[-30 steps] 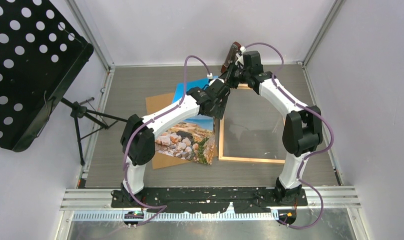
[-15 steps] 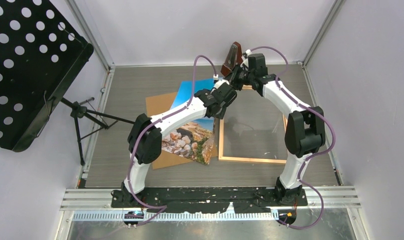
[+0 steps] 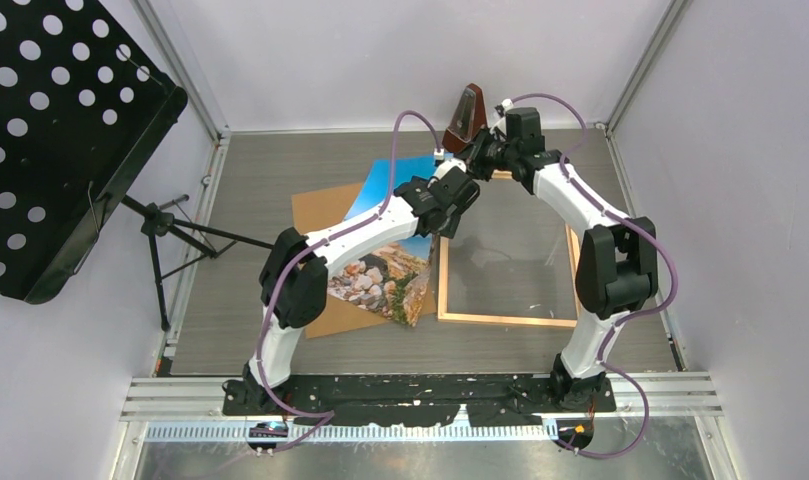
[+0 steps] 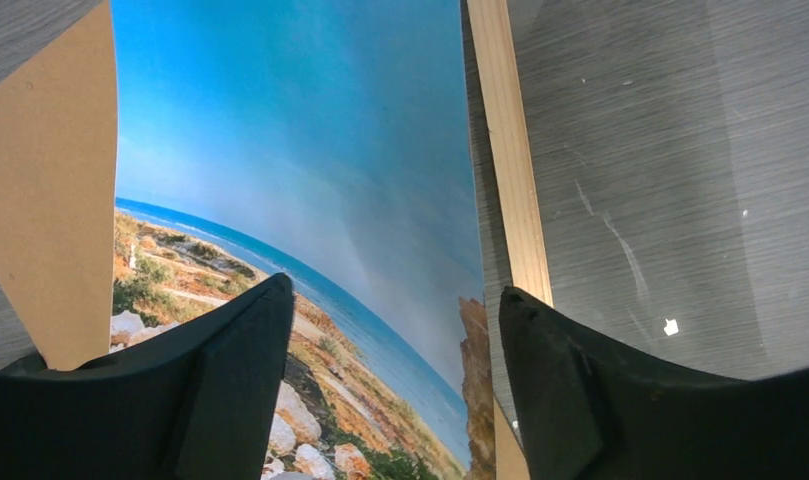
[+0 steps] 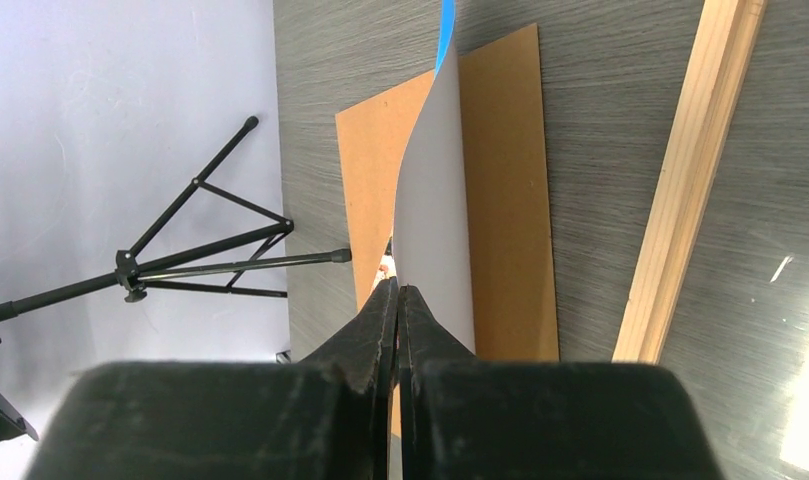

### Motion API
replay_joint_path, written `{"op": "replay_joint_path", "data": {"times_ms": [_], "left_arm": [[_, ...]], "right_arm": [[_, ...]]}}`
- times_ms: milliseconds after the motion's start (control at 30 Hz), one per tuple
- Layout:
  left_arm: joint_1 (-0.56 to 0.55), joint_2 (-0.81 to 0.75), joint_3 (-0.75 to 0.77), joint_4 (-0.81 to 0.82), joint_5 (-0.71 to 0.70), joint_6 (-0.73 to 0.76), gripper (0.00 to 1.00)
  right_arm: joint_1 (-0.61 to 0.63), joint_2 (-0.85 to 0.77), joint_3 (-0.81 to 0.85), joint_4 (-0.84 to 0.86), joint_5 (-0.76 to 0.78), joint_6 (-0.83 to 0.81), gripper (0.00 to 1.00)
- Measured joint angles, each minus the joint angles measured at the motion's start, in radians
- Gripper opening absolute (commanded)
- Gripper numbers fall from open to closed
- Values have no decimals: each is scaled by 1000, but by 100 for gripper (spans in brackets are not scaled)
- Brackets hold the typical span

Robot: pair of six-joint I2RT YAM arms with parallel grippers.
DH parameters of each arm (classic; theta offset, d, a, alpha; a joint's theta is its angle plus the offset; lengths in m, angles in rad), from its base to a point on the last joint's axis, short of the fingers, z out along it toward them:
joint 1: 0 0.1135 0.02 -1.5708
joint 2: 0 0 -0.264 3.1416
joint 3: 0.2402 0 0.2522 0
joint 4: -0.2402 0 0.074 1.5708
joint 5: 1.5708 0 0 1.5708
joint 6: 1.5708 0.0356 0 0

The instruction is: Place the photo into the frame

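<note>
step: photo (image 3: 380,285) lifted, outside frame (image 3: 500,318) | right gripper (image 5: 398,330) clamped on its edge — left gripper (image 4: 395,300) open, empty | next: carry toward right edge of table (image 3: 260,170), square over frame

top looks down; close wrists share frame (image 4: 512,180)

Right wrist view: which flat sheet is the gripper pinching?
The photo, its white back curling up from the shut right gripper; the brown backing board lies flat underneath.
</note>
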Motion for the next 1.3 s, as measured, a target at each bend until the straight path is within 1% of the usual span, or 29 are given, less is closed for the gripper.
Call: {"op": "replay_joint_path", "data": {"times_ms": [100,300,533,633,1100,1200,1300], "left_arm": [[-3,0,0,11,3,7,79],[-5,6,0,14,11,27,78],[-13,17,-4,28,4,47,75],[-18,22,-4,39,-5,56,72],[-41,43,-4,63,-87,63,50],[-43,47,-4,67,-92,66,41],[-46,51,-4,72,-93,67,29]], "right_arm": [[-7,-8,-12,12,-10,3,6],[-18,-13,-43,41,-36,21,6],[-31,-16,-68,41,-52,25,6],[-38,-26,-79,41,-54,25,6],[-51,-40,-106,41,-57,29,6],[-55,-42,-111,42,-56,29,6],[-58,-43,-117,41,-55,29,6]]}}
